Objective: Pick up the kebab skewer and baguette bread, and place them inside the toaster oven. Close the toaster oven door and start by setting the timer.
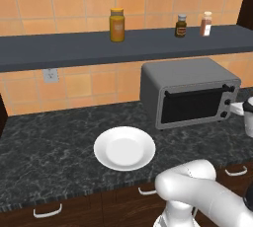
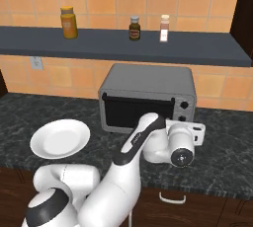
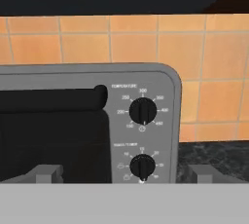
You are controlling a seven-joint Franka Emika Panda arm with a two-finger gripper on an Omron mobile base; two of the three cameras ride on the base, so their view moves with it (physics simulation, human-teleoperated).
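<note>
Hand view: I'm facing the grey toaster oven point(image 3: 87, 121), its dark glass door point(image 3: 48, 135) sitting closed, my tool point(image 3: 124, 174) standing wide apart before two black dials point(image 3: 142, 111).

"TEMPERATURE" and dial numbers 150–450 on the toaster oven point(image 3: 97, 121) control strip

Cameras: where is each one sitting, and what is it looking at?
Left base view: behind the arm on its left, facing the toaster oven and white plate; white arm at lower right.
Right base view: behind on the right, same oven and plate; arm rises from lower left.
Hand view: on the hand, facing the oven's two knobs.
All three views share the toaster oven.
</note>
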